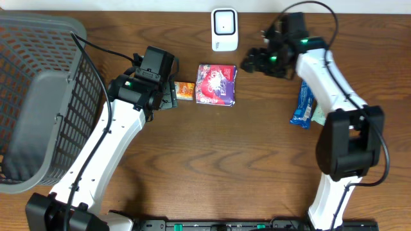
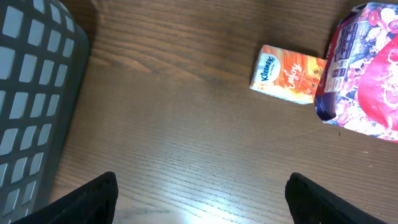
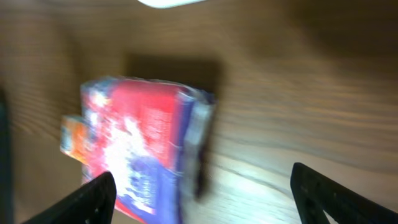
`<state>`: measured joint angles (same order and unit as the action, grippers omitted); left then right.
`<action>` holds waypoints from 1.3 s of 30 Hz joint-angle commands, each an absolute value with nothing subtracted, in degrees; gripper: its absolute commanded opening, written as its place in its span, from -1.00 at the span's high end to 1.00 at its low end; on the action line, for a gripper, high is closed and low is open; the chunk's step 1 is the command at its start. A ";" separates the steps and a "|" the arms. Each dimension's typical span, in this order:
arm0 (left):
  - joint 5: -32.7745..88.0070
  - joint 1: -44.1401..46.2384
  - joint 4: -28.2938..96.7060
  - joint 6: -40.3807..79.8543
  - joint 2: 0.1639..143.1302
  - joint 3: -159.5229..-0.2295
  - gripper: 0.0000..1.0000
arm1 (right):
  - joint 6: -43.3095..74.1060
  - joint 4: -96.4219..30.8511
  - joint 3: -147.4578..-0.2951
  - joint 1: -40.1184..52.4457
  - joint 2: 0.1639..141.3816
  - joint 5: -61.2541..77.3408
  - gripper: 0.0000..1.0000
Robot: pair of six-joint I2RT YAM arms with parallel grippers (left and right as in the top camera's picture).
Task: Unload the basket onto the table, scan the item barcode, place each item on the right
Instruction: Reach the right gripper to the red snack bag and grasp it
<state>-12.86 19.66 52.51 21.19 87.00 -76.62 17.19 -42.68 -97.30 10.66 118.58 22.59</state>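
Wooden worktop (image 1: 192, 160), red-and-purple packet (image 1: 216, 84) lying flat near the white scanner (image 1: 224, 29), orange tissue pack (image 1: 185, 90) touching its left edge, my left hand (image 2: 202, 186) spread over bare wood beside the grey basket (image 1: 38, 96), my right hand (image 3: 202, 186) spread just beside the packet, gripping nothing.

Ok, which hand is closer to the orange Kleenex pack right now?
Left. The left hand sits open just beside the Kleenex pack, on the basket side, not touching it. The right hand is farther off, beyond the red and purple snack bag, near the white scanner.
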 commanded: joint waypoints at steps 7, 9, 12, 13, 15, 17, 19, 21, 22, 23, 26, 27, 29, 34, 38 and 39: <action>-14.00 19.57 52.66 21.71 87.33 -77.03 -0.72 | 30.68 -38.54 -95.55 18.06 123.96 21.23 -0.68; -14.00 19.57 52.66 21.71 87.33 -77.03 -0.72 | 31.16 -38.85 -95.55 18.33 125.36 21.78 -0.61; -13.98 19.57 52.66 21.71 87.33 -77.03 -0.72 | 31.27 -40.10 -95.53 18.70 127.31 22.63 -0.33; -14.00 19.57 52.66 21.71 87.33 -77.03 -0.72 | 31.24 -40.47 -95.53 18.79 127.63 22.63 -0.25; -13.98 19.57 52.66 21.71 87.33 -77.03 -0.72 | 31.22 -41.50 -95.50 18.85 127.90 21.67 -0.21; -13.98 19.57 52.66 21.71 87.33 -77.03 -0.72 | 31.14 -41.98 -95.50 18.85 127.87 21.10 -0.08; -14.00 19.57 52.66 21.71 87.33 -77.03 -0.72 | 31.00 -42.02 -95.53 18.63 127.87 21.32 0.29; -14.00 19.57 52.66 21.71 87.33 -77.03 -0.72 | 30.96 -42.06 -95.68 18.09 127.72 21.80 0.74; -14.00 19.57 52.66 21.71 87.33 -77.03 -0.72 | 30.61 -42.13 -95.74 17.80 127.42 22.31 0.95; -14.00 19.57 52.66 21.71 87.33 -77.03 -0.72 | 30.46 -42.41 -95.94 17.43 127.09 22.85 0.98; -14.00 19.57 52.66 21.71 87.33 -77.03 -0.72 | 29.58 -44.58 -97.36 16.16 124.99 22.20 0.98; -13.98 19.57 52.66 21.71 87.33 -77.03 -0.72 | 29.52 -45.25 -97.80 15.88 124.05 21.02 0.98; -13.98 19.57 52.66 21.71 87.33 -77.03 -0.72 | 29.52 -47.29 -98.72 15.62 121.36 15.90 0.98; -14.00 19.57 52.66 21.71 87.33 -77.03 -0.72 | 29.50 -53.60 -100.07 16.34 113.95 -5.98 0.98; -14.00 19.57 52.66 21.71 87.33 -77.03 -0.72 | 29.47 -61.06 -100.07 18.81 110.67 -31.16 0.98; -14.00 19.57 52.66 21.71 87.33 -77.03 -0.72 | 29.52 -63.16 -100.07 19.68 110.72 -38.04 0.98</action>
